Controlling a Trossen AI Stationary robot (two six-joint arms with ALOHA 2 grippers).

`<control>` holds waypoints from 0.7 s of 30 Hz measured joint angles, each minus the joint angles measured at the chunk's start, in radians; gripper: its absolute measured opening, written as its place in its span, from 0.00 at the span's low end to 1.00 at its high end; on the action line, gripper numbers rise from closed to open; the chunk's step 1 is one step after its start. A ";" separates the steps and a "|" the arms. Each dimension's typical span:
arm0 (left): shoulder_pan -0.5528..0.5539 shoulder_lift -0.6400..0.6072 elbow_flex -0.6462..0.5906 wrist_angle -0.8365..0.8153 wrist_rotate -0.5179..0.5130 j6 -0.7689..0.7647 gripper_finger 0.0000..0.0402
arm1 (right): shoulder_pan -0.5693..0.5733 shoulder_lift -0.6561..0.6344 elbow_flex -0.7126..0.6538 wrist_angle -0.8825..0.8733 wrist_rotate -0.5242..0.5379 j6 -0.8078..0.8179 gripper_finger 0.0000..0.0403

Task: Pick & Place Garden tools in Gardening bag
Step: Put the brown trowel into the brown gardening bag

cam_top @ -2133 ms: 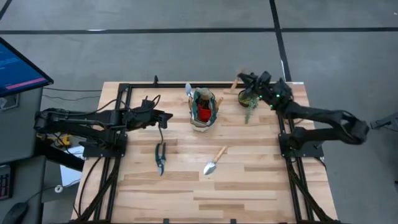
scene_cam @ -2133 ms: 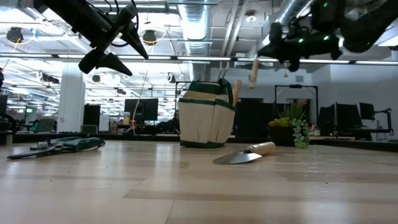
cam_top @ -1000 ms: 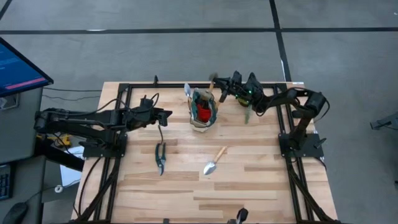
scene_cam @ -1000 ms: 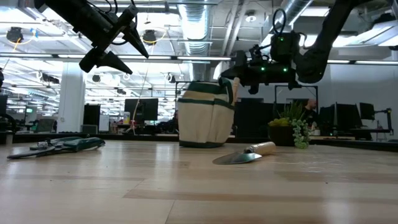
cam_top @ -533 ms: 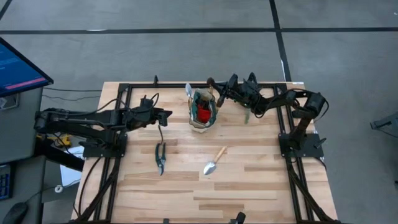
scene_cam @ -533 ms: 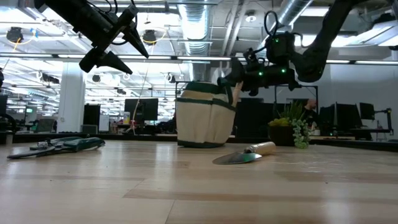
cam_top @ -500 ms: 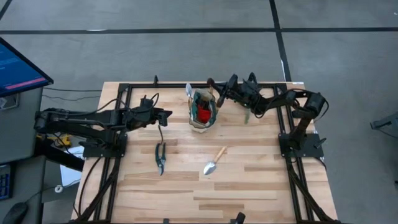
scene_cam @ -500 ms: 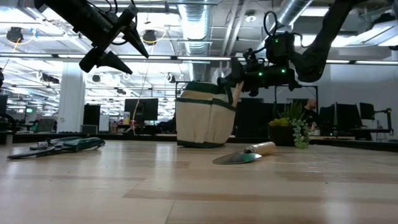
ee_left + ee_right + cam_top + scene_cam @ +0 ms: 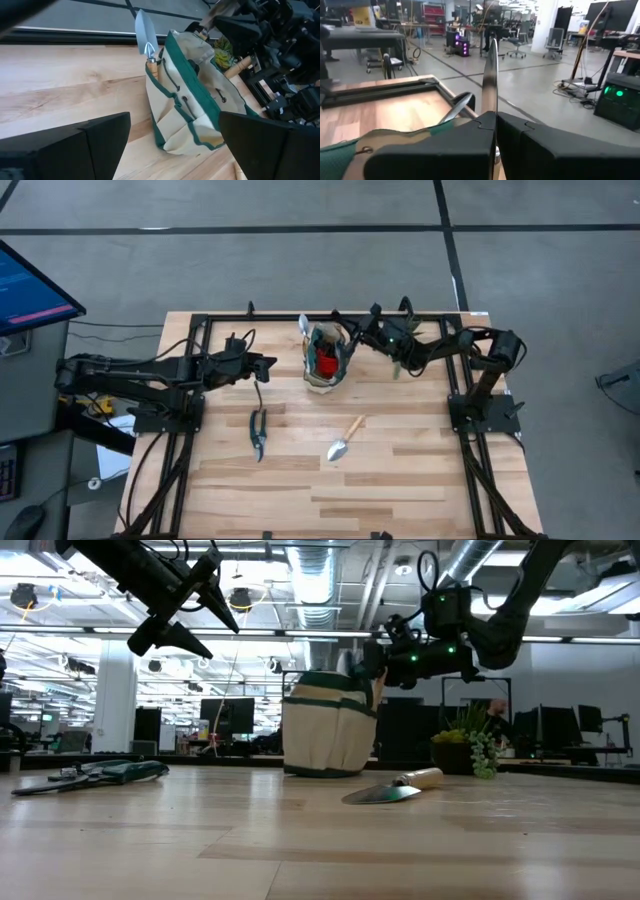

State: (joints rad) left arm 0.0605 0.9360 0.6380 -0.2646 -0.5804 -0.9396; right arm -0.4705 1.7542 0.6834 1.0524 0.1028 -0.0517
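Silver trowel [image 9: 490, 75] is clenched by the right gripper [image 9: 372, 337] at the gardening bag's [image 9: 327, 360] 2 o'clock rim, while the left gripper [image 9: 262, 366] is held released at its 9 o'clock.

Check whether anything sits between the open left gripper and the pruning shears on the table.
Nothing visible does. The left gripper hovers open above the table, and the pruning shears lie just in front of it on bare wood; the gardening bag stands off to the side.
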 joint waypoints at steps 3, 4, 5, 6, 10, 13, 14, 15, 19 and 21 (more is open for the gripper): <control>0.000 0.000 0.000 0.000 0.000 0.001 0.73 | 0.005 0.000 0.000 -0.017 0.000 0.004 0.00; 0.000 0.000 0.000 0.000 -0.001 0.004 0.73 | 0.006 0.000 0.000 -0.021 0.000 0.004 0.00; 0.000 0.000 0.000 0.000 -0.001 0.016 0.73 | 0.006 0.000 0.000 -0.023 0.000 0.002 0.00; 0.000 0.000 0.000 0.001 -0.002 0.020 0.73 | 0.006 0.000 0.000 -0.023 0.000 -0.002 0.00; 0.000 0.000 0.000 0.003 -0.005 0.024 0.73 | 0.006 0.000 0.000 -0.030 -0.002 -0.011 0.00; 0.000 0.000 0.000 0.005 -0.005 0.024 0.73 | 0.006 0.000 0.000 -0.052 -0.005 -0.011 0.00; 0.000 0.000 0.000 0.005 -0.005 0.025 0.73 | 0.006 0.000 0.000 -0.059 -0.006 -0.011 0.00; 0.000 0.000 0.000 0.005 -0.005 0.025 0.73 | 0.006 0.000 0.000 -0.066 -0.014 -0.011 0.00; 0.000 0.000 0.000 0.006 -0.005 0.025 0.73 | 0.006 0.000 0.000 -0.073 -0.031 -0.012 0.00; 0.000 0.000 0.000 0.009 -0.005 0.025 0.73 | 0.006 0.000 0.000 -0.073 -0.031 -0.012 0.00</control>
State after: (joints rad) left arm 0.0605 0.9360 0.6380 -0.2557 -0.5850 -0.9142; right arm -0.4648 1.7542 0.6830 0.9792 0.0715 -0.0633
